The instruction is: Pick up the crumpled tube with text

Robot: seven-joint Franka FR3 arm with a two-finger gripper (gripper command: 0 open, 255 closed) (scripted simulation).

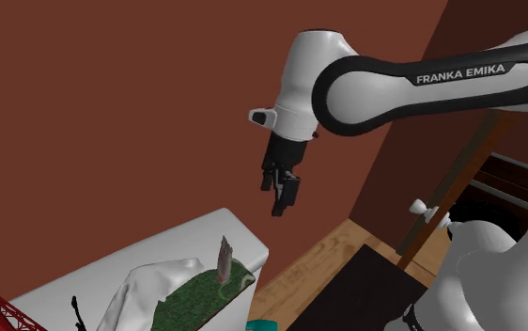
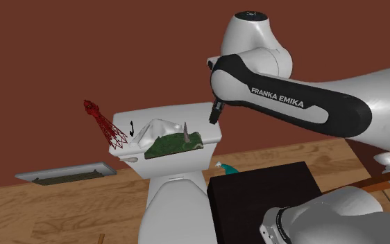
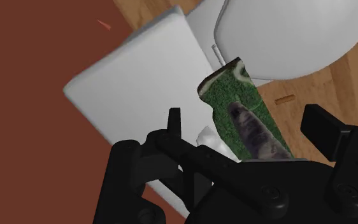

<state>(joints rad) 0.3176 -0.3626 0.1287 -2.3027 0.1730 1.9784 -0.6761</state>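
Hand point(image 1: 281, 193) of the white Franka arm point(image 1: 422, 85) is seen in mid-air, spread: in the wrist view the two black fingers point(image 3: 173, 122) stand well apart and nothing is pinched between them. Target is taken to be the crumpled grey-pink tapered tube point(image 1: 225, 258); no text can be read on it. It is stood roughly upright on a green mossy-textured flat slab point(image 1: 201, 287), near that slab's end closest to the hand. The slab is laid on the white toilet cistern lid point(image 1: 187, 240), at the end on the shoulder view's right. Hand is held above and apart from the tube, up and to the right of it in the shoulder view; no contact is seen. In the wrist view the tube is lined up between the fingers but lies beyond them, untouched. A crumpled white cloth-like lump point(image 1: 145, 287) is set against the slab on its far side from the hand. Further along the lid a small black item point(image 2: 132, 129) and a red wire-frame tower model point(image 2: 103, 125) are placed. Below the cistern the white toilet bowl point(image 2: 173, 208) is seen on a wood plank floor point(image 2: 62, 208), with the black box stand point(image 2: 263, 194) just beside it and a teal object point(image 2: 227, 168) between the two, partly hidden. A red-brown wall point(image 1: 112, 113) is behind.
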